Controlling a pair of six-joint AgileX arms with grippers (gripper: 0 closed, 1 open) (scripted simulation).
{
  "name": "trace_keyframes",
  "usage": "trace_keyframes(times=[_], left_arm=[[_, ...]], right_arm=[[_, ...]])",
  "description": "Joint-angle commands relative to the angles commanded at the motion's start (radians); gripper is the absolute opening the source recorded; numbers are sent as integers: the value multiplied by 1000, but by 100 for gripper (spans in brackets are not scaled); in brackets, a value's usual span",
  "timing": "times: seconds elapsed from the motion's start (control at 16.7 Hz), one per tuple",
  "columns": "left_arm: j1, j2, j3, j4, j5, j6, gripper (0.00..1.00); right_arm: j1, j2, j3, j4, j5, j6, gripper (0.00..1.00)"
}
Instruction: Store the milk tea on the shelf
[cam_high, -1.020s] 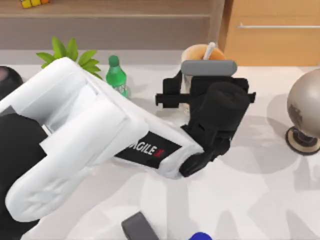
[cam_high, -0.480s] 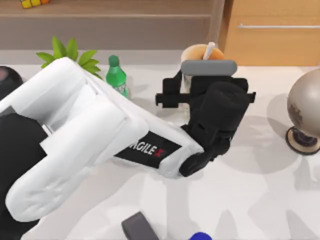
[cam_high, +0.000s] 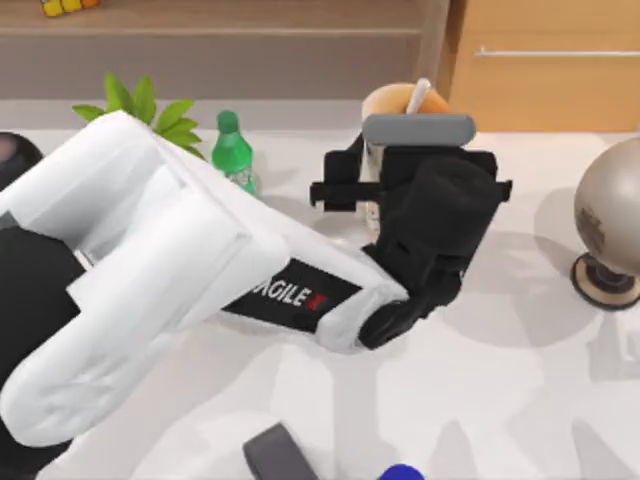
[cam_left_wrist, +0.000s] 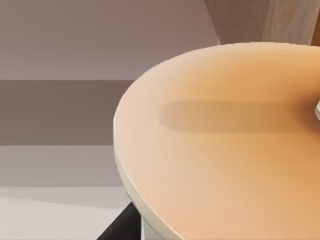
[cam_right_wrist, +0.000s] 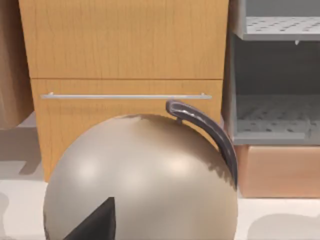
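Milk tea (cam_high: 400, 101) stands before the shelf (cam_high: 215, 30), left gripper (cam_high: 372, 185) around it, jaw state unclear

One milk tea (cam_high: 395, 103), one bottle (cam_high: 232, 152), one globe (cam_high: 612, 215), one plant (cam_high: 140, 105)

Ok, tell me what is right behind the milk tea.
Behind the milk tea runs the shelf with its greyish recess, and the shelf's upright post. The left gripper and its arm cover the cup's body and the table beneath.

A rendered home or office room is showing here.
A white table (cam_high: 500, 400) is sitting before a wooden shelf (cam_high: 250, 30) and a cabinet (cam_right_wrist: 125, 60), with a globe (cam_right_wrist: 140, 180) and potted plant (cam_high: 140, 105) standing about.
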Motion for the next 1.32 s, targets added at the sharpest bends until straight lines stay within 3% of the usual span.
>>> trace_keyframes(times=[0.42, 0.66, 1.32], left_arm=[[-5, -26, 16, -12, 25, 8, 0], [-6, -146, 17, -98, 144, 41, 0], [148, -374, -11, -343, 417, 135, 0]], right_arm=[[0, 0, 0, 0, 0, 0, 100], [0, 0, 0, 0, 0, 0, 100], [0, 0, 0, 0, 0, 0, 100]])
